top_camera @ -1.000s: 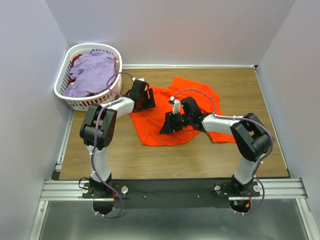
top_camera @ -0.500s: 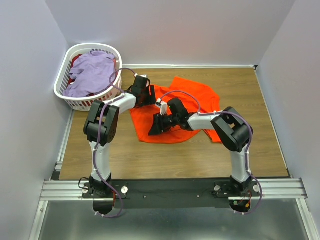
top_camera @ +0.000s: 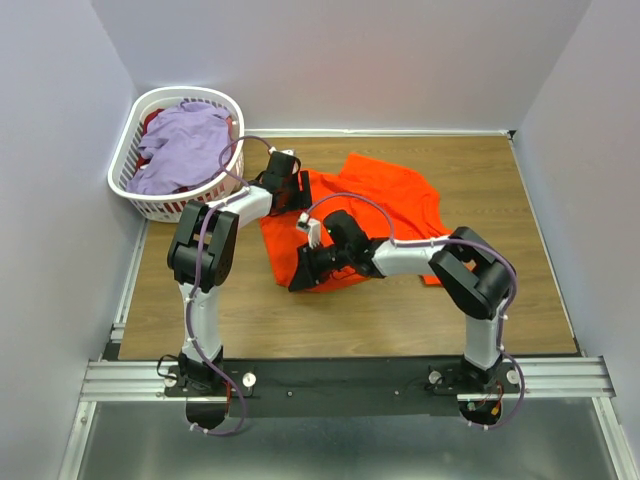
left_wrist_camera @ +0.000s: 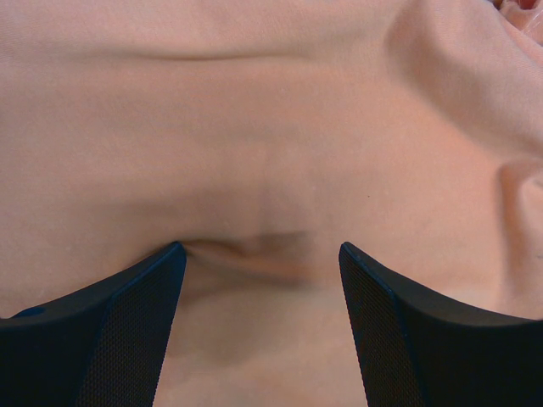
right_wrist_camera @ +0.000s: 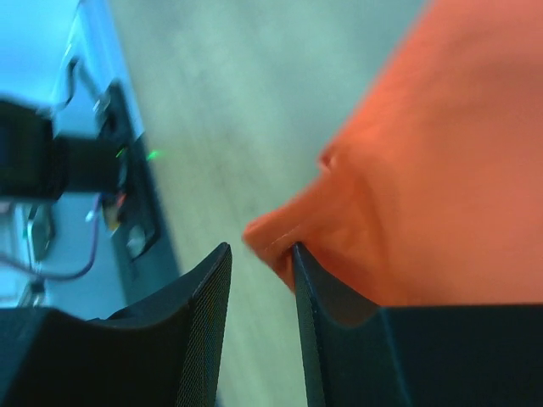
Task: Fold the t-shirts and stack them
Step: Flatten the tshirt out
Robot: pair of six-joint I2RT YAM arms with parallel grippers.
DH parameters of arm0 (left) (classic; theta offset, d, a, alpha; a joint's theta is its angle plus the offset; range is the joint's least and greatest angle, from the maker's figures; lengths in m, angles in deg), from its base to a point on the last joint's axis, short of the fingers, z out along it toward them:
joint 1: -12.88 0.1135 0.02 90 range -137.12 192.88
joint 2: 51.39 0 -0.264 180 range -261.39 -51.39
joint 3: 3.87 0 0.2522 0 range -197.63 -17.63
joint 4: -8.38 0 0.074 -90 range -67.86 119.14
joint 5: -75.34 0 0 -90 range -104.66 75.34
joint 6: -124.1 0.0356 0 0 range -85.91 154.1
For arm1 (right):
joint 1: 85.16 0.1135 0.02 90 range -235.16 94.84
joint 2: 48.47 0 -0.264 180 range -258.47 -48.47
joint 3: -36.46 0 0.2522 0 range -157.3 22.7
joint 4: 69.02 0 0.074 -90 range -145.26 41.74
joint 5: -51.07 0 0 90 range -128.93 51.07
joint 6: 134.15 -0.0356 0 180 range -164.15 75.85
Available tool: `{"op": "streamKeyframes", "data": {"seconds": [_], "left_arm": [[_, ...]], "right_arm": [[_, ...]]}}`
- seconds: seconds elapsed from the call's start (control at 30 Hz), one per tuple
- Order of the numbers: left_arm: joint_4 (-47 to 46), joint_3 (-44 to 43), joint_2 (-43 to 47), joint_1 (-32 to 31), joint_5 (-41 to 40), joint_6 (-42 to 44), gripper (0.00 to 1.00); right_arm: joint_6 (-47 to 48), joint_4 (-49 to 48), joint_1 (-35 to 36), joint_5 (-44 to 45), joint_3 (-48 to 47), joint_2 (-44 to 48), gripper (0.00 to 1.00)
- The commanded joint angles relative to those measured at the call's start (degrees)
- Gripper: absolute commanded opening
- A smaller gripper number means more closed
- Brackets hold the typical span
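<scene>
Orange t-shirt (top_camera: 385, 190) lies spread and rumpled mid-table (top_camera: 500, 300). The lavender t-shirt (top_camera: 185, 140) is heaped in the white basket (top_camera: 160, 205) at the far left corner.

Change over the last second: the right arm swung left and toward the near edge. The right gripper (top_camera: 300, 278) was over the shirt's middle and now sits at its near-left corner. The left gripper (top_camera: 290, 192) shifted slightly toward the far side early on and has held there since, on the shirt's far-left edge just beside the basket. The shirt outline looks about the same.

Left gripper (left_wrist_camera: 259, 250), wrist view: jaws spread wide and released, tips down on the cloth, with a low wrinkle between them.

Right gripper (right_wrist_camera: 261, 247), wrist view: jaws drawn close with a narrow gap, bare table visible through it. The shirt's corner hem sits right at the fingertips (right_wrist_camera: 299, 259). Can't tell whether the hem is pinched or only touching the right-hand finger.
</scene>
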Motion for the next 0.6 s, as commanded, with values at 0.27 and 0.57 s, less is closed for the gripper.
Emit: {"op": "streamKeyframes", "data": {"seconds": [0.27, 0.57], "left_arm": [[1.8, 1.2, 0.5, 0.5, 1.3, 1.0, 0.82], [2.8, 2.7, 12.4, 0.4, 0.4, -0.1, 0.83]], "right_arm": [[-0.4, 9.4, 7.6, 2.6, 5.5, 8.2, 0.40], [1.8, 23.2, -2.9, 30.3, 7.0, 21.6, 0.36]]}}
